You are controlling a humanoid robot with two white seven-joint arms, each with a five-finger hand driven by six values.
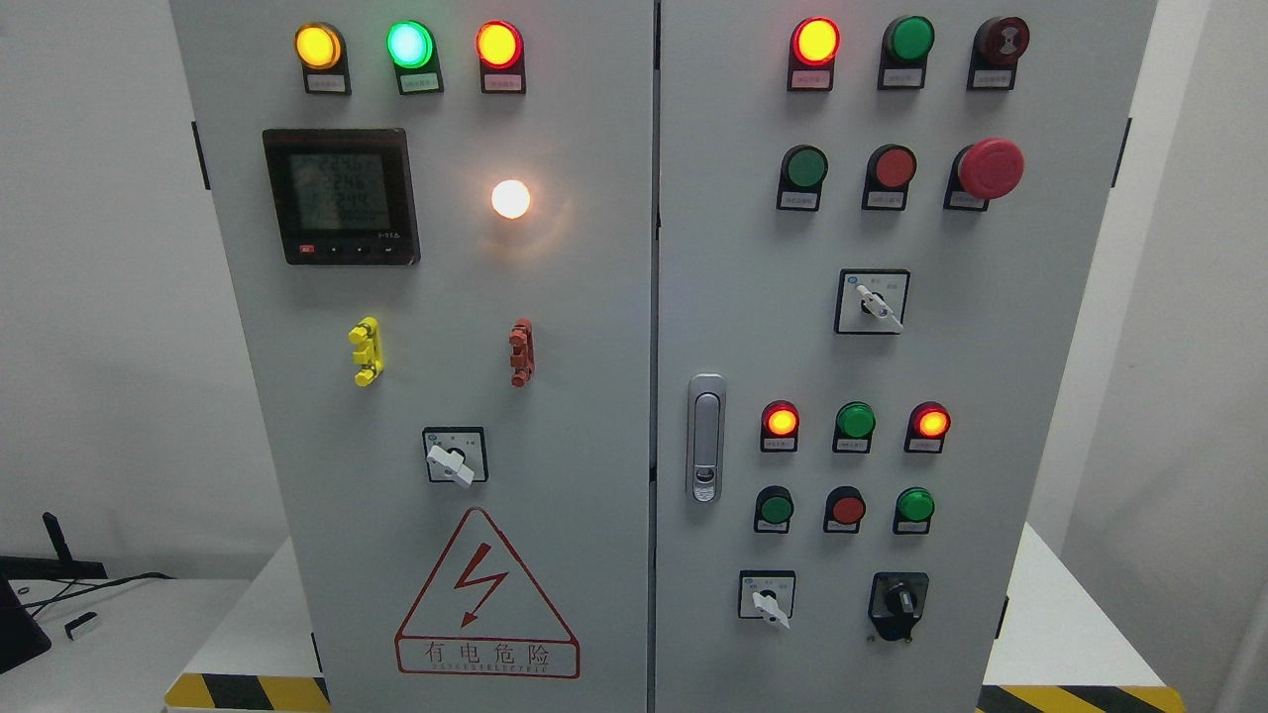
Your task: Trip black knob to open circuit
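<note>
A grey electrical cabinet with two doors fills the head view. The black knob sits at the lower right of the right door, on a black plate, its handle pointing roughly up. To its left is a white-handled rotary switch. Neither of my hands nor any arm shows in the picture.
Other white-handled switches sit at the right door's middle and the left door's lower middle. Lit lamps, push buttons, a red mushroom stop button, a meter display and a door latch cover the doors.
</note>
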